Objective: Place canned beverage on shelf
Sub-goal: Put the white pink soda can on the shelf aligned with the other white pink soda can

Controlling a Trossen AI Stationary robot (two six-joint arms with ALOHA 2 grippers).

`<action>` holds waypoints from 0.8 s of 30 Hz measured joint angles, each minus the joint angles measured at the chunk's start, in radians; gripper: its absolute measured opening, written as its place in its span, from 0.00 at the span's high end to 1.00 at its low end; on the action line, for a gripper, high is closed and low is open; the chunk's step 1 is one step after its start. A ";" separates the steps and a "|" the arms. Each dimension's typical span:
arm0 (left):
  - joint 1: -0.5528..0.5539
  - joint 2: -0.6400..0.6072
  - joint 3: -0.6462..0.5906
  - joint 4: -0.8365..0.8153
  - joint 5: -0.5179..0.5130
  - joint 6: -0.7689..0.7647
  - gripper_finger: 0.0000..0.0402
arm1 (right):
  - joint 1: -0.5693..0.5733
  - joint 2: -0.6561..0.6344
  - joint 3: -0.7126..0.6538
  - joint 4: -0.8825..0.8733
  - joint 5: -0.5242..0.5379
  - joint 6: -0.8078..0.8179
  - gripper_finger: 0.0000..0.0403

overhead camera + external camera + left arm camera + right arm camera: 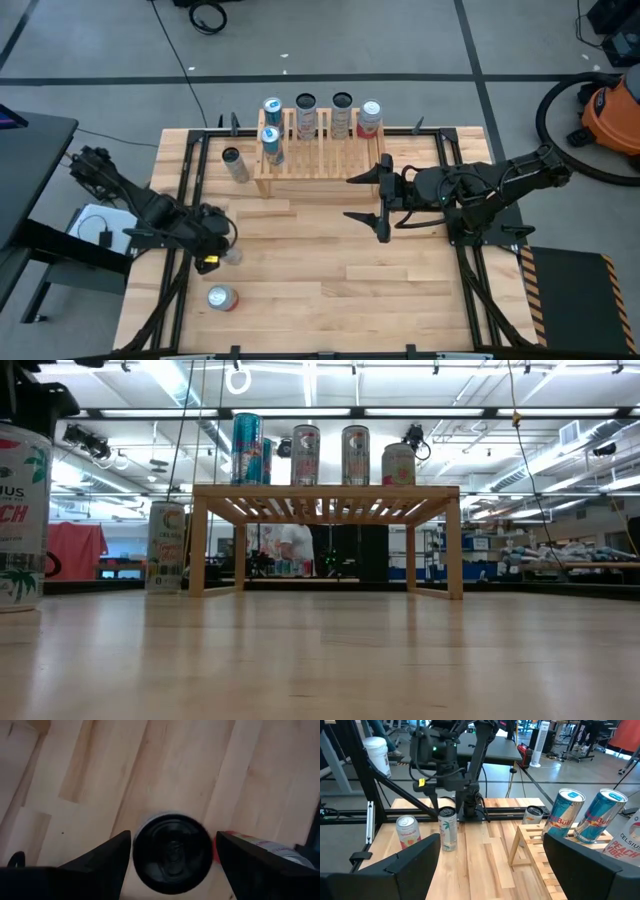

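A white can with a dark top (231, 256) stands upright on the table near the left edge; it also shows in the left wrist view (172, 852), the low view (20, 510) and the right wrist view (447, 827). My left gripper (216, 240) hangs open just above it, pointing down, a finger to either side of the can's top. My right gripper (383, 200) is open and empty in front of the shelf's right end. The slatted wooden shelf (310, 160) stands at the table's far middle with several cans upright on it.
A can (235, 163) stands on the table left of the shelf. Another can (221, 297) with red print stands near the front left edge, close to the left gripper. Bare planks lie across the table's middle and front right.
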 joint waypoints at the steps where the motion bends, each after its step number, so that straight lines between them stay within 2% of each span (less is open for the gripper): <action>1: -0.004 0.008 0.000 -0.001 0.000 -0.004 0.27 | 0.000 0.000 0.000 0.000 -0.003 0.000 0.10; 15: -0.016 0.026 -0.005 -0.023 0.002 -0.087 0.27 | 0.000 0.000 0.000 0.001 -0.007 0.000 0.10; 24: -0.015 0.027 -0.005 -0.011 0.000 -0.089 0.27 | 0.000 0.000 0.000 0.002 -0.008 0.000 0.10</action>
